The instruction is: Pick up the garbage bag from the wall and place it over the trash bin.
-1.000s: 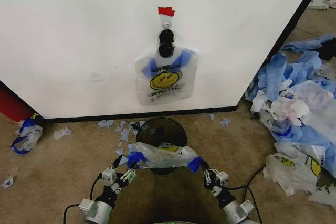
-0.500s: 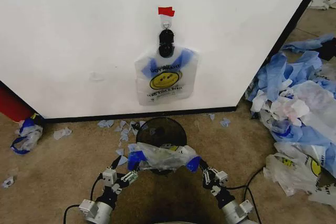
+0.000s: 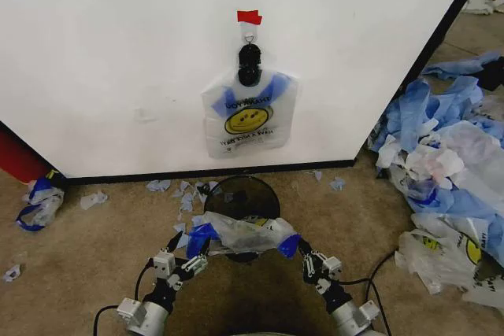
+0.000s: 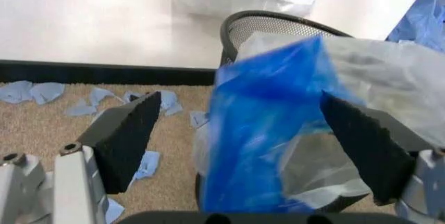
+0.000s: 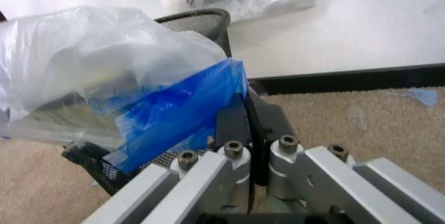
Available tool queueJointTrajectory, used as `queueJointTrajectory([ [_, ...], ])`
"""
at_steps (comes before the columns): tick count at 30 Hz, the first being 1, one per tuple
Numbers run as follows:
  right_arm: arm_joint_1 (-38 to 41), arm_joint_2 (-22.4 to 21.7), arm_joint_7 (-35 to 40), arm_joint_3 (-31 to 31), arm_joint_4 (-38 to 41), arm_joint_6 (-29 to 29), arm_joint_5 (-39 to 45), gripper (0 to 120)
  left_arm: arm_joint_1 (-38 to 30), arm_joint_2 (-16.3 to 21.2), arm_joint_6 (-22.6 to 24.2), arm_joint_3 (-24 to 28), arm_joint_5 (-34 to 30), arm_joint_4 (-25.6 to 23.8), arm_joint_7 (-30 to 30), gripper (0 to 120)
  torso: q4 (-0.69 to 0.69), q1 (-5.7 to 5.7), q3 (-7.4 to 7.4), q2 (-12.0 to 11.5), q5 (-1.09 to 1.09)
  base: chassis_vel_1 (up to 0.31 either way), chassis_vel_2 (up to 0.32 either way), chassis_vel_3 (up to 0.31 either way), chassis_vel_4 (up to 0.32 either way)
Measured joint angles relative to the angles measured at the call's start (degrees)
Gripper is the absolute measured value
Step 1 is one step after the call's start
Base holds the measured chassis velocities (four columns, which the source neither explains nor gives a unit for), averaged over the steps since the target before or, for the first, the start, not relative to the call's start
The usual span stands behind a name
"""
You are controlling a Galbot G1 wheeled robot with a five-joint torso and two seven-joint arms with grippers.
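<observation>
A translucent white garbage bag (image 3: pixel 240 234) with blue handles is stretched across the near rim of the black mesh trash bin (image 3: pixel 242 192), which stands at the foot of the white wall (image 3: pixel 118 53). My right gripper (image 3: pixel 302 253) is shut on the bag's right blue handle (image 5: pixel 181 109). My left gripper (image 3: pixel 197 253) is open; the left blue handle (image 4: pixel 268 130) hangs loose between its wide-spread pads (image 4: pixel 128 135). A second smiley-face bag (image 3: pixel 249 116) hangs on the wall from a black clip (image 3: pixel 250 64) under red tape (image 3: pixel 250 16).
A heap of blue and white plastic sheets (image 3: pixel 449 163) covers the floor to the right. A red object (image 3: pixel 17 159) and a crumpled bag (image 3: pixel 39 202) lie at the left. Small plastic scraps (image 3: pixel 177 190) dot the carpet by the bin.
The bag between the grippers has sagged slightly, and its left handle has shifted a little to the left. Both arms have barely moved.
</observation>
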Motion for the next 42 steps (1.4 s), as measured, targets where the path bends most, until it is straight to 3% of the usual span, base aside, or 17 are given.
queueJointTrajectory([
  [8,-0.3,-0.3,0.3,0.0,0.7,-0.4,0.4,0,0.5,0.1,0.1,-0.1,0.0,-0.6,-0.1,91,0.0,0.0,0.0,0.0,0.0,0.0,0.0,0.0,0.0],
  [13,-0.4,-0.3,0.4,0.0,0.4,-0.5,0.3,16,0.5,-0.1,0.1,0.0,0.0,-0.4,0.0,91,0.0,0.0,0.0,0.0,0.0,0.0,0.0,0.0,0.0],
  [23,-0.6,0.2,0.3,-0.4,-0.6,-0.5,0.1,26,0.4,0.0,0.1,0.0,0.0,0.0,0.0,91,0.0,0.0,0.0,0.0,0.0,0.0,0.0,0.0,0.0],
  [42,-1.9,-0.7,-1.6,-1.3,0.4,0.1,-0.3,26,1.2,0.5,0.6,0.2,0.0,-0.5,0.0,91,0.0,0.0,0.0,0.0,0.0,0.0,0.0,0.0,0.0],
])
